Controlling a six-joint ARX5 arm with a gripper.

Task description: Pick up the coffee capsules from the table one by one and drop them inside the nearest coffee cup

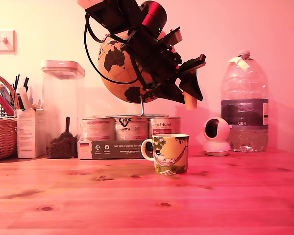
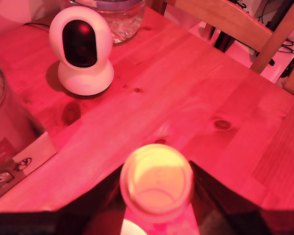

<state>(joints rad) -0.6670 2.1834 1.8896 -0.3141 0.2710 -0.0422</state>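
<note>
Exterior gripper: I see my gripper (image 1: 190, 96) raised, clamped on the coffee capsule (image 1: 189, 100).
Exterior mug: the coffee cup (image 1: 169, 153) stands on the table (image 1: 137, 196), below the capsule and slightly toward the exterior view's left.
Wrist capsule: the capsule (image 2: 157, 180) sits pinched between both dark fingers (image 2: 220, 196).
Wrist background: a white camera (image 2: 82, 49) stands on the tabletop (image 2: 186, 98).

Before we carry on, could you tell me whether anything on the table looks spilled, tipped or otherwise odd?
Nothing stands out. The mug stands upright on the table, the capsule is held in the gripper above it, and nothing is spilled.
</note>
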